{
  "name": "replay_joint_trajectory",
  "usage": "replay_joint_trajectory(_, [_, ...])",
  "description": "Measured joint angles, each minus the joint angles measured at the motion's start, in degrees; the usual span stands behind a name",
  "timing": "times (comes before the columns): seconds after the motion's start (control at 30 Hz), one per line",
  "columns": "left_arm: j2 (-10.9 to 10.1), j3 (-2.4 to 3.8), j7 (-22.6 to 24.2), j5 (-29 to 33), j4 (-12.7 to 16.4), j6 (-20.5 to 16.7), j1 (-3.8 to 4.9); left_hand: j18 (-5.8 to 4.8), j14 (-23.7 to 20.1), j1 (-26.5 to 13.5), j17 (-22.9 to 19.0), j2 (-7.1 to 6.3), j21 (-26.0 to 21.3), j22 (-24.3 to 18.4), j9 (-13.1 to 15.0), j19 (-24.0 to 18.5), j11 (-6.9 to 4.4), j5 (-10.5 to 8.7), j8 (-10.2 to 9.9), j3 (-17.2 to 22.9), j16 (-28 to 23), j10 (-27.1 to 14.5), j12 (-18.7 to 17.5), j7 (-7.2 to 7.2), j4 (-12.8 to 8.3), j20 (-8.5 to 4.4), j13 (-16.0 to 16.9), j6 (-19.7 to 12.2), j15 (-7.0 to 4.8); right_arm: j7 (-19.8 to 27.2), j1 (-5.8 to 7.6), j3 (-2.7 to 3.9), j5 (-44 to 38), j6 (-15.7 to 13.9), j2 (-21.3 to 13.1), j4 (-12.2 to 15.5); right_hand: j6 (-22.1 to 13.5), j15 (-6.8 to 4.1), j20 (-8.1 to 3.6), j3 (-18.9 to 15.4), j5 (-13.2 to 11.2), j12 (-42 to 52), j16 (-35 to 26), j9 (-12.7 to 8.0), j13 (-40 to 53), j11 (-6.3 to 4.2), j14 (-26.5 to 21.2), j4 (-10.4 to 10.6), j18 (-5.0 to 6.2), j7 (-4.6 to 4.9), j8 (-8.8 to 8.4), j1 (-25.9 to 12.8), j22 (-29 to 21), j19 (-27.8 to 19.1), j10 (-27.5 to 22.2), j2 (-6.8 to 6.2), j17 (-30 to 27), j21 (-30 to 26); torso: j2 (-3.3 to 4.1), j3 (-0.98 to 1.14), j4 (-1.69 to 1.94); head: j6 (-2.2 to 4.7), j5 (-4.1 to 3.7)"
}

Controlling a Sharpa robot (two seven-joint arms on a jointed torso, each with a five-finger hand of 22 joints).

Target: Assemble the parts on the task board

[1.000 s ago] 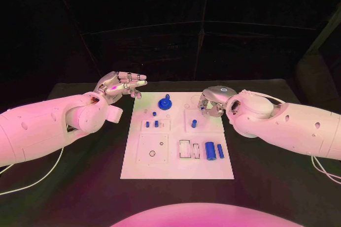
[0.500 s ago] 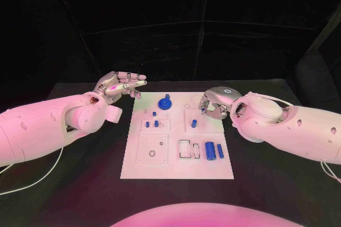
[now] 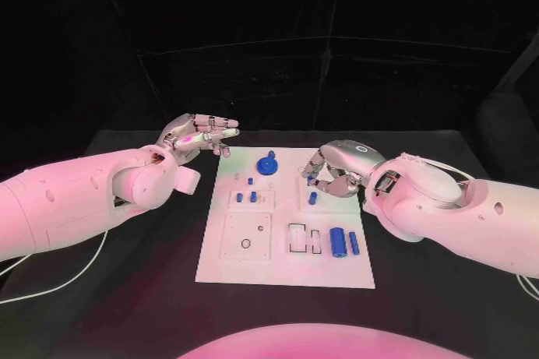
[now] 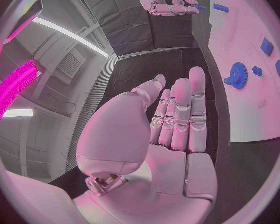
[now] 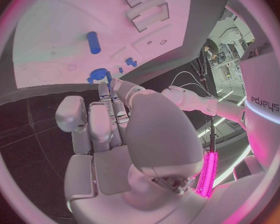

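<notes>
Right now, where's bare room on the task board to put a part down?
Free: the near strip of the task board, below the square plate and the slots. Crowded: the far half, with the blue gear, small blue pegs and the right robot hand over the far-right corner.

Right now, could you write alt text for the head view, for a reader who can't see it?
A white task board lies on a black table between two white robot arms. The left hand hovers open beside the board's far left corner; the right hand curls over its far right edge, near a small blue peg. A blue gear sits nearby.
</notes>
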Motion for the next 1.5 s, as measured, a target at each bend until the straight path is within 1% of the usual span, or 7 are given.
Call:
replay_joint_trajectory(0.13, [0.03,0.0,0.02,0.0,0.13,-0.01,0.0,0.0,0.0,0.0,0.0,0.0,0.0,0.0,0.0,0.0,0.0,0.0,0.0,0.0,0.0,0.0,0.0,0.0,0.0,0.0,0.0,0.0,0.0,1.71,-0.06,0.04,2.13,-1.21,1.94,0.03,0.0,0.0,0.1,0.14,0.17,0.0,0.0,-0.04,-0.05,0.0,0.0,-0.14,0.0,0.0,0.0,0.0,0.22,0.09,0.0,0.0,0.0,0.26,0.0,-0.02,0.01,0.2,1.2])
replay_joint_trajectory(0.27, [0.06,0.0,0.03,0.0,0.19,-0.02,0.0,0.0,0.0,0.17,-0.01,0.17,0.0,0.0,0.0,0.0,0.0,0.0,0.0,0.0,0.0,0.0,0.0,0.0,0.0,0.0,0.0,0.0,0.0,3.26,-0.4,0.12,3.57,-2.17,3.59,-0.22,0.0,0.0,0.1,0.27,0.49,-0.01,0.0,-0.04,-0.06,0.0,0.0,-0.27,0.0,0.0,0.0,0.0,0.3,0.09,0.0,0.0,0.0,0.26,0.02,-0.01,0.01,0.02,2.52])
replay_joint_trajectory(0.53, [0.35,0.0,0.05,0.0,0.26,-0.04,0.01,0.0,0.0,0.26,-0.05,0.26,0.0,0.0,0.0,0.0,0.0,0.0,0.0,0.0,0.0,0.0,0.0,0.0,0.0,0.0,0.0,0.0,0.0,5.46,-3.63,0.09,4.83,-3.18,7.21,-2.34,0.0,0.0,0.1,0.48,0.77,-0.23,0.2,-0.04,-0.03,0.01,0.0,-0.49,0.01,0.0,-0.22,0.0,0.45,0.08,0.0,0.0,-0.01,0.39,0.05,-0.02,-0.09,-0.94,5.59])
replay_joint_trajectory(0.7, [0.68,0.01,0.06,0.0,0.25,-0.05,0.02,0.0,0.0,0.26,-0.05,0.26,0.0,0.01,0.0,0.0,0.0,0.0,0.0,0.0,0.0,0.0,0.0,0.0,0.0,0.0,0.0,0.0,0.0,6.41,-5.77,0.02,4.58,-3.42,9.43,-4.55,0.0,0.0,0.1,0.48,0.77,-0.23,0.2,-0.09,-0.04,0.01,0.0,-0.49,0.0,0.0,-0.22,0.0,0.48,0.08,-0.01,0.0,-0.01,0.49,0.09,0.01,-0.1,-1.43,6.97])
replay_joint_trajectory(0.87, [1.13,0.01,0.07,0.0,0.22,-0.06,0.02,0.0,0.0,0.26,-0.05,0.26,0.0,0.01,0.0,0.0,0.0,0.0,0.0,0.0,0.0,0.0,0.0,0.0,0.0,0.0,0.0,0.0,0.0,7.01,-7.35,0.06,3.83,-3.43,11.34,-6.53,0.0,0.0,0.11,0.48,0.77,-0.23,0.2,-0.1,-0.04,0.01,0.0,-0.49,0.0,0.0,-0.22,0.0,0.48,0.08,-0.01,0.0,-0.02,0.49,0.1,0.0,-0.1,-1.85,7.84])
replay_joint_trajectory(1.1, [1.51,0.01,0.08,0.0,0.25,-0.06,0.03,0.0,0.0,0.26,-0.05,0.26,0.0,0.01,0.0,0.0,0.0,0.0,0.0,0.0,0.0,0.0,0.0,0.0,0.0,0.0,0.0,0.0,0.0,7.44,-9.05,0.04,2.93,-3.3,13.37,-8.79,0.0,0.0,0.11,0.48,0.77,-0.23,0.2,-0.1,-0.05,0.01,0.0,-0.49,0.01,0.0,-0.22,0.0,0.5,0.08,-0.01,0.0,-0.16,0.48,0.1,0.01,-0.11,-2.2,8.45])
replay_joint_trajectory(1.5, [1.78,0.01,0.09,0.0,0.17,-0.05,0.03,0.0,0.0,0.26,-0.04,0.26,0.0,-0.04,0.0,0.0,0.0,0.0,0.0,0.0,0.0,0.0,0.14,0.0,0.0,0.0,0.0,0.0,0.0,7.58,-9.93,0.04,2.88,-2.54,14.8,-10.67,-0.01,0.0,0.11,0.63,0.98,-0.45,0.2,-0.11,-0.07,0.01,0.0,-0.64,0.02,0.0,-0.23,0.0,0.52,0.07,-0.01,0.0,-0.21,0.48,0.09,0.03,-0.18,-2.48,8.65])
